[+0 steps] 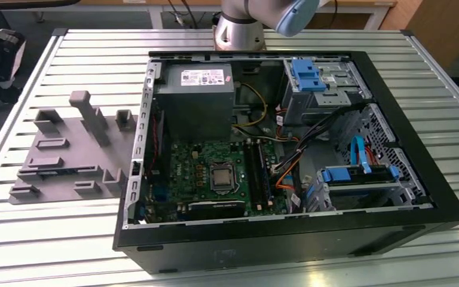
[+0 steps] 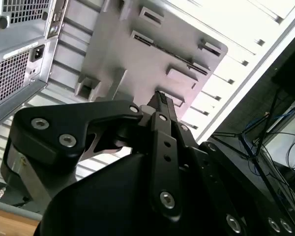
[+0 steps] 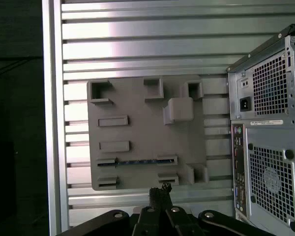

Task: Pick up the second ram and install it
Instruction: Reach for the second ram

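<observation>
The second ram (image 3: 137, 162) stands on its long edge in the grey holder (image 3: 137, 105) on the slatted table (image 3: 137, 44), beside the open computer case (image 1: 293, 149). In the first wrist view it shows as a thin blue line running between two of the holder's slotted blocks. The end effector (image 3: 161, 190) hangs above the holder's near edge, close to the stick but apart from it; its fingers look drawn together with nothing between them. The stick should be very light and fairly stiff, though thin enough to flex or crack under a sideways load, and its chips and bottom contacts are delicate. The best grip is probably across the two flat faces near the middle of the exposed top edge, squeezing gently and keeping it upright.
</observation>
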Robot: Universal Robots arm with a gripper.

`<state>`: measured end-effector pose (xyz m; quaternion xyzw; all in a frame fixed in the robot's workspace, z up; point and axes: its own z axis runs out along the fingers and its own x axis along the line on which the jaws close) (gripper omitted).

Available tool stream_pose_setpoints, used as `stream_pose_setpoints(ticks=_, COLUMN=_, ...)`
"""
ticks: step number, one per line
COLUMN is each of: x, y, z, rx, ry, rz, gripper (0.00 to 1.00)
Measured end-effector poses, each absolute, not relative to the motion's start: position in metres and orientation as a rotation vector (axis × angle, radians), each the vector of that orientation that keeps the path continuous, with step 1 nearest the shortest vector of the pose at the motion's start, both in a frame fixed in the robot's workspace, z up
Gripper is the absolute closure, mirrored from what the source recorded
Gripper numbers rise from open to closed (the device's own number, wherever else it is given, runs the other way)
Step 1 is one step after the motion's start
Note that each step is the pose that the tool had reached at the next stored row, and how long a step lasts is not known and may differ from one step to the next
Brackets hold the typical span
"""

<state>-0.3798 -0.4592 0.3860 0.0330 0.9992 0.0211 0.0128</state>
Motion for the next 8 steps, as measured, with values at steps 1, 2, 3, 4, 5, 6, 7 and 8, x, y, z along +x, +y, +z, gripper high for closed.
stream_pose_setpoints(ticks=1, x=-0.3822, y=-0.4605, z=0.3860, rx=0.103, ry=3.114, rz=0.066, gripper=0.89)
stream_pose_setpoints(ticks=2, x=-0.3848, y=-0.4620, z=0.3860, rx=0.103, ry=3.114, rz=0.066, gripper=0.89)
stream_pose_setpoints(ticks=3, x=-0.3871, y=-0.4633, z=0.3861, rx=0.103, ry=3.114, rz=0.066, gripper=0.89)
stream_pose_setpoints(ticks=4, x=-0.3866, y=-0.4630, z=0.3858, rx=0.102, ry=3.113, rz=0.066, gripper=0.89)
stream_pose_setpoints(ticks=5, x=-0.3843, y=-0.4617, z=0.3856, rx=0.102, ry=3.113, rz=0.066, gripper=0.89)
stream_pose_setpoints(ticks=6, x=-0.3816, y=-0.4602, z=0.3857, rx=0.102, ry=3.114, rz=0.066, gripper=0.89)
stream_pose_setpoints(ticks=7, x=-0.3808, y=-0.4599, z=0.3857, rx=0.103, ry=3.115, rz=0.066, gripper=0.89)
stream_pose_setpoints(ticks=8, x=-0.3808, y=-0.4598, z=0.3856, rx=0.103, ry=3.115, rz=0.066, gripper=0.89)
